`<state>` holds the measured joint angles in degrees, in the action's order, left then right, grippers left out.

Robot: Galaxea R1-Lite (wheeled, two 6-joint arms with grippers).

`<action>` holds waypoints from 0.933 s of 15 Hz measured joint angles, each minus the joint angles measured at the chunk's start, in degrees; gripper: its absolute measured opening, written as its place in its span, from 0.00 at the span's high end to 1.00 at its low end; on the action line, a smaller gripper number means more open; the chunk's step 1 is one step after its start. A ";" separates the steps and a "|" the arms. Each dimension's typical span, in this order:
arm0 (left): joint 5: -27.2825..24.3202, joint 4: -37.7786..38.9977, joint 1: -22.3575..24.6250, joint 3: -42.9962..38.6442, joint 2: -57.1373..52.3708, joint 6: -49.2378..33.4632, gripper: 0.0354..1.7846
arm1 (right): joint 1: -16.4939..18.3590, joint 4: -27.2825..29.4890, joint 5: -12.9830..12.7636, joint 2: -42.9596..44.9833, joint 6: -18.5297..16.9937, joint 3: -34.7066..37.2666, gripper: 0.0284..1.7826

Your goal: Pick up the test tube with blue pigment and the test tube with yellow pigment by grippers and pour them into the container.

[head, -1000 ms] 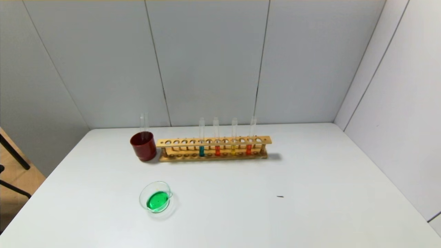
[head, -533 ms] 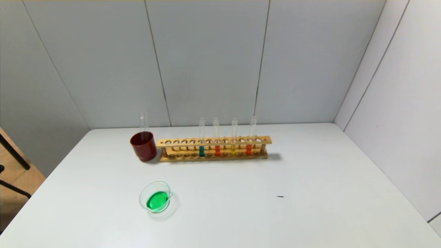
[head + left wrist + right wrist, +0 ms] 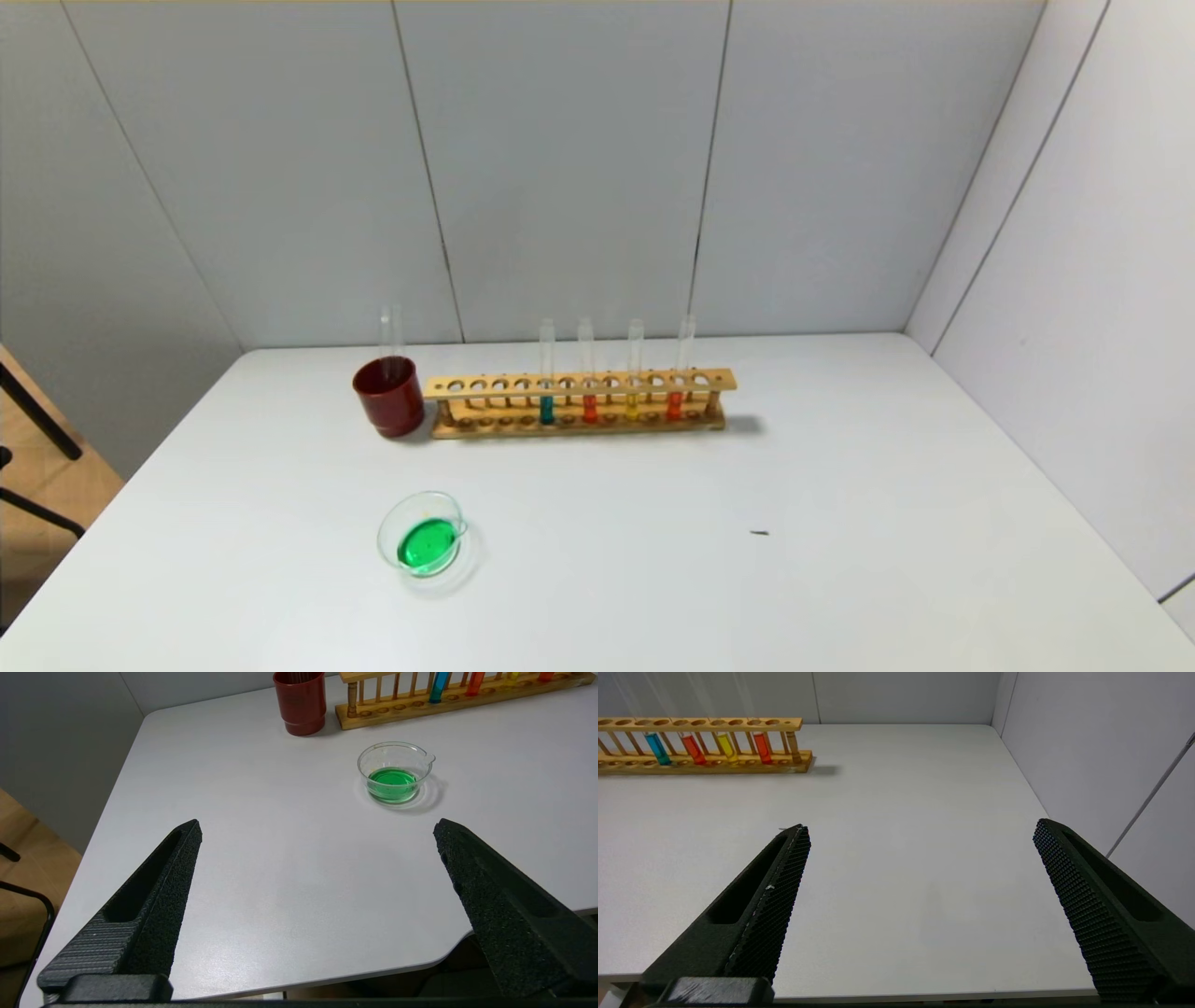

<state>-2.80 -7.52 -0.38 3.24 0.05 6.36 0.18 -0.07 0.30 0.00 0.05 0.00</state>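
Observation:
The container (image 3: 392, 527), a clear glass dish holding green liquid, sits on the white table front left; it also shows in the left wrist view (image 3: 369, 763). A tube with yellow liquid (image 3: 632, 406) stands in the wooden rack (image 3: 579, 383), also seen in the right wrist view (image 3: 726, 746). The rack's blue-toned tube (image 3: 546, 409) looks teal in the head view, bright blue in the wrist views. My left gripper (image 3: 317, 826) is open and empty over the table's near left corner. My right gripper (image 3: 922, 826) is open and empty over the near right edge. Neither shows in the head view.
A dark red cup (image 3: 389, 397) stands left of the rack with an empty clear tube (image 3: 387, 331) in it. Two orange-red tubes (image 3: 589, 408) (image 3: 674, 405) are in the rack. Grey walls close the back and right sides. A small dark speck (image 3: 759, 533) lies on the table.

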 joint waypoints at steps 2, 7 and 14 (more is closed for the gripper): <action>-0.06 0.11 0.02 -0.16 -0.10 0.02 0.02 | 0.00 0.00 0.02 0.00 0.02 0.00 0.02; 0.80 1.24 0.02 -0.83 -0.16 -0.89 0.02 | 0.00 0.00 0.00 0.00 0.02 0.00 0.02; 1.73 7.17 0.02 -3.11 -0.16 -4.83 0.02 | -0.02 0.02 0.02 0.00 0.02 0.00 0.02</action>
<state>-1.07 -0.35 -0.35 0.13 -0.11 1.54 0.16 -0.05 0.33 0.00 0.07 0.00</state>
